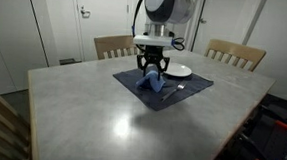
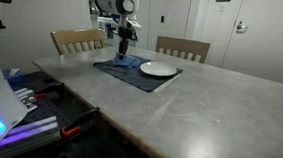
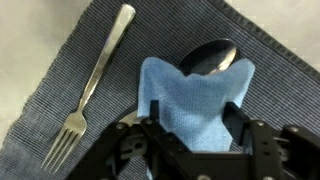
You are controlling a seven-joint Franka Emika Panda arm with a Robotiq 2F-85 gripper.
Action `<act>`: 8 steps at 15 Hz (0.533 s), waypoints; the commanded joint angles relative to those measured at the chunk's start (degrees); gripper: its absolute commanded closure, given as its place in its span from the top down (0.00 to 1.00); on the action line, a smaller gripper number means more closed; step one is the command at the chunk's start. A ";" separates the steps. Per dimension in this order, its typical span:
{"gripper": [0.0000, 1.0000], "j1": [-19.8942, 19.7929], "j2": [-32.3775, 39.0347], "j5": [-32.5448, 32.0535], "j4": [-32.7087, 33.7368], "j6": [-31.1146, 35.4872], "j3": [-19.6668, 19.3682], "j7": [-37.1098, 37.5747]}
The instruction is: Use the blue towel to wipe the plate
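The blue towel lies bunched on a dark navy placemat, draped over the handle of a spoon. In the wrist view my gripper is down at the towel. Its fingers stand on either side of the cloth with a wide gap between them, and the towel fills that gap. In both exterior views the gripper hangs over the mat's end, straight above the towel. The white plate rests on the same mat beside it, apart from the gripper.
A silver fork lies on the placemat left of the towel in the wrist view. The mat sits near the far edge of a large grey table. Two wooden chairs stand behind the table.
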 commanded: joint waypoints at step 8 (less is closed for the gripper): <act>0.00 -0.51 -0.06 0.57 0.49 -0.44 0.01 -0.03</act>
